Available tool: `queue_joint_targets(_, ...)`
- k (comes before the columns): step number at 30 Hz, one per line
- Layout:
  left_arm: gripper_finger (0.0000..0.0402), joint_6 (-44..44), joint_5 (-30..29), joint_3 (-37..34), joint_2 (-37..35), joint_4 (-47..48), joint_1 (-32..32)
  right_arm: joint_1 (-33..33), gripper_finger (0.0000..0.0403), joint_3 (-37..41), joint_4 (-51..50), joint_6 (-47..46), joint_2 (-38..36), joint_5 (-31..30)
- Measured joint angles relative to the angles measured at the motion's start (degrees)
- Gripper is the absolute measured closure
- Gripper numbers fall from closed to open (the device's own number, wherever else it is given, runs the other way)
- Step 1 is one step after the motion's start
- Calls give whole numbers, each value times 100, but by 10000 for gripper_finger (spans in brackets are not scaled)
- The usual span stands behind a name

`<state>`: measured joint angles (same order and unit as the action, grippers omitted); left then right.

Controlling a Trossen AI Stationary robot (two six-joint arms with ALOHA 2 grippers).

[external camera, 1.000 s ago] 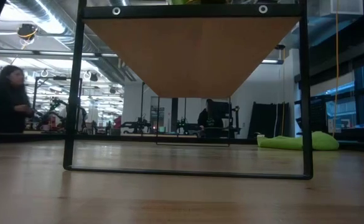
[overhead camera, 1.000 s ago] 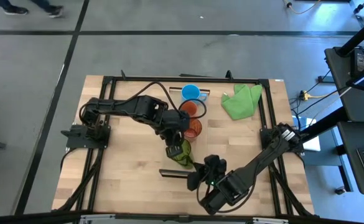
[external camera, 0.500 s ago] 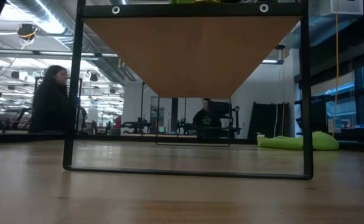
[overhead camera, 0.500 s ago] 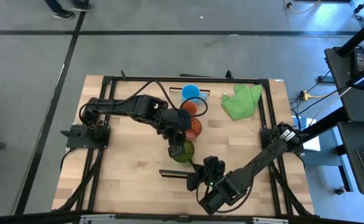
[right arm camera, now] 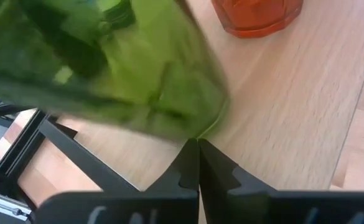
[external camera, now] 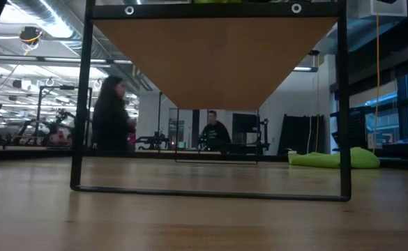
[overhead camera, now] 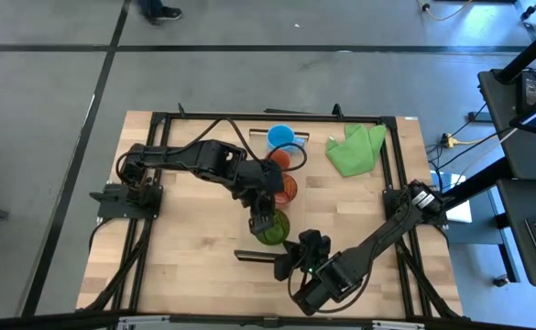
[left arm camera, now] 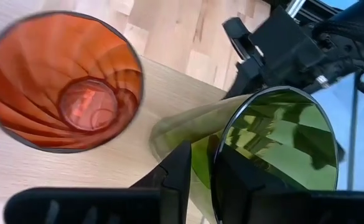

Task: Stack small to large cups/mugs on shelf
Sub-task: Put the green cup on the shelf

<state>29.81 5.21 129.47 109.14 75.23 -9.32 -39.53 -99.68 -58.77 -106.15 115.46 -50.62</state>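
Left gripper is letting go of the olive-green tumbler's rim mid-shelf, probably after tilting it upright beside the translucent red tumbler for nesting; right gripper waits closed nearby.

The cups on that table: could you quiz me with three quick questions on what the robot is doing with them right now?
1. True or false: the left hand grips the green tumbler by its rim.
2. Fill in: the right hand has its fingers ___ (open or shut).
3. Which is nearest the green cloth? A. the blue mug B. the green tumbler C. the right hand

Key: 1 false; 2 shut; 3 A.
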Motion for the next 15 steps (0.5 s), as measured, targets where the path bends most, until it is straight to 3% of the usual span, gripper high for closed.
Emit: queue_joint_targets(15,346,-40,-113,0,-2,285,-5,-140,399,0,199,-26,7,-16)
